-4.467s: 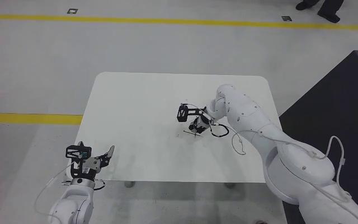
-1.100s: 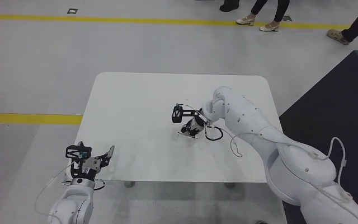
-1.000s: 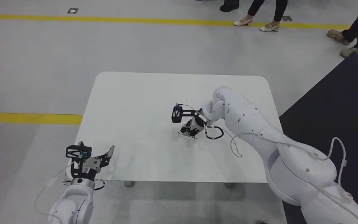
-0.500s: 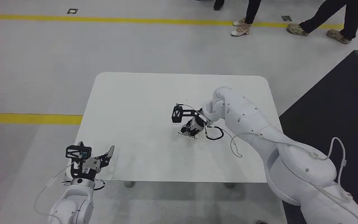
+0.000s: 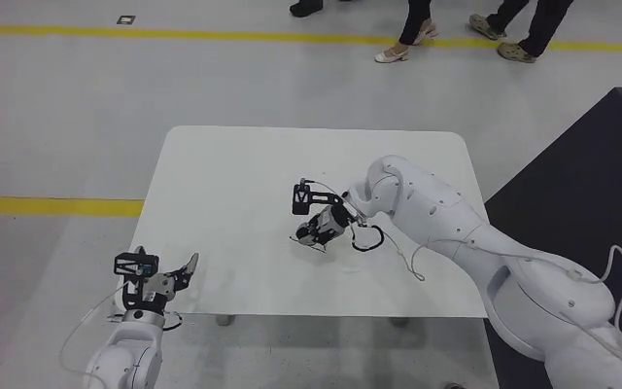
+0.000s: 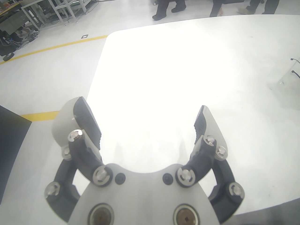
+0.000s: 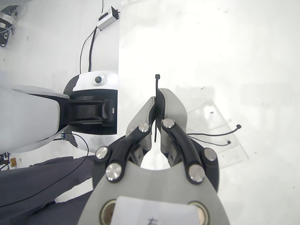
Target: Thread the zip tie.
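My right gripper (image 7: 159, 95) is shut on a black zip tie (image 7: 156, 86). The tie's head end sticks out past the fingertips and its tail runs back between the fingers. In the top view that gripper (image 5: 311, 233) hangs over the middle of the white table (image 5: 243, 175). Two more black zip ties (image 7: 218, 133) lie on a clear tray (image 7: 220, 115) beside it. My left gripper (image 6: 143, 111) stands open with nothing in it, at the table's front left corner (image 5: 185, 267).
The clear tray with its ties (image 6: 295, 71) lies far off from the left gripper. A wide bare stretch of table (image 6: 175, 59) separates the two arms. People walk on the floor beyond the far edge.
The right gripper has moved a little to the left and toward the front edge with the zip tie still in it. The left arm has stayed where it was.
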{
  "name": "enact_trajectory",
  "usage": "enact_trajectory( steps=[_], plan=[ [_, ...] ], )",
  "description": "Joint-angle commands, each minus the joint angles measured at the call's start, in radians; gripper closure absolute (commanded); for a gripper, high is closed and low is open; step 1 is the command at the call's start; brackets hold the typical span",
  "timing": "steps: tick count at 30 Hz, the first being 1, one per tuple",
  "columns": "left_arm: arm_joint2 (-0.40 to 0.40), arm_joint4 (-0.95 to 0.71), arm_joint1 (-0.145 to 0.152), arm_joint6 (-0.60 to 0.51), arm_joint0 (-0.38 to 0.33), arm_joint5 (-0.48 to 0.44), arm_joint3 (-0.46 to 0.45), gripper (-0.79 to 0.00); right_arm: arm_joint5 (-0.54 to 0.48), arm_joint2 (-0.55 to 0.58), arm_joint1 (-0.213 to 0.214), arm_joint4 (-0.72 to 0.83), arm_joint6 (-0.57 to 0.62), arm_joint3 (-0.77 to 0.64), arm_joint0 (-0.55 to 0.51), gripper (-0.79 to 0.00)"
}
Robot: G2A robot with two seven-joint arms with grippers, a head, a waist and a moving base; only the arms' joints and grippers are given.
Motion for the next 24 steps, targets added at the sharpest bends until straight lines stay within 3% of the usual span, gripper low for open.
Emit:
enact_trajectory(
  steps=[1,20,24],
  plan=[
    [0.000,0.000,0.000,0.000,0.000,0.000,0.000,-0.785,0.000,0.000,-0.001,-0.004,0.000,0.002,0.000,0.000],
    [0.000,0.000,0.000,0.000,0.000,0.000,0.000,-0.785,0.000,0.000,-0.002,-0.003,0.000,-0.030,-0.024,0.000],
    [0.000,0.000,0.000,0.000,0.000,0.000,0.000,-0.785,0.000,0.000,0.028,0.148,0.000,-0.098,-0.046,0.000]
  ],
)
